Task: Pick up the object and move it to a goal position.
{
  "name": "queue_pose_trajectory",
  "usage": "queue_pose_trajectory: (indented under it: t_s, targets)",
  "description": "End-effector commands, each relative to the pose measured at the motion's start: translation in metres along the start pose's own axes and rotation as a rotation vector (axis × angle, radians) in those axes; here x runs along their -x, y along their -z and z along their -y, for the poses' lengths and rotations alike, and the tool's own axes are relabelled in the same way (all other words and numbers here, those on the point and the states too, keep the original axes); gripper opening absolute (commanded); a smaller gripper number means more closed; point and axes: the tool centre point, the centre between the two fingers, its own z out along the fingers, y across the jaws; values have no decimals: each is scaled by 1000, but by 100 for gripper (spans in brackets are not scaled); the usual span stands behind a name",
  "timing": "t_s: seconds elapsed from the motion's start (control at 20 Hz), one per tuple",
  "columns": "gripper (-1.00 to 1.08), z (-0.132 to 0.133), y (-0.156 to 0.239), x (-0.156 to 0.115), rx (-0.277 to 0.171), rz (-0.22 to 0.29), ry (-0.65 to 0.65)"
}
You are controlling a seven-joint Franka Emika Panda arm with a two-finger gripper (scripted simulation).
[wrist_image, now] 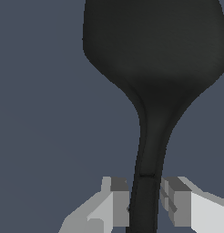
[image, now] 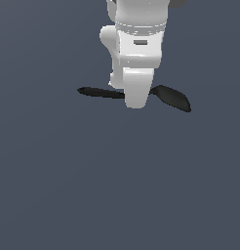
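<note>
Low over floor, arm [image: 136,53] upright; pincer [wrist_image: 145,205] half-open, straddling spatula [wrist_image: 152,59] handle, contact unclear

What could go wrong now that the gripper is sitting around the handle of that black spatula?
1. The gripper straddles the spatula handle near the blade, seemingly off the middle, so it may tip when lifted.
2. A small gap shows beside one of the fingers; the thin handle could slip or twist on closing.
3. In the exterior view, the arm hides the grasp.
</note>
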Motion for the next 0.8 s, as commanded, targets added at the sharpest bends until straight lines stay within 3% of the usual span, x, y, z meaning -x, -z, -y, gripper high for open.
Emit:
queue_pose_trajectory:
  t_s: [0.0, 0.75]
  targets:
    - [-100, -3, 18, -6, 0, 0, -1]
    - [-100, -12, 58, -20, 1, 1, -2]
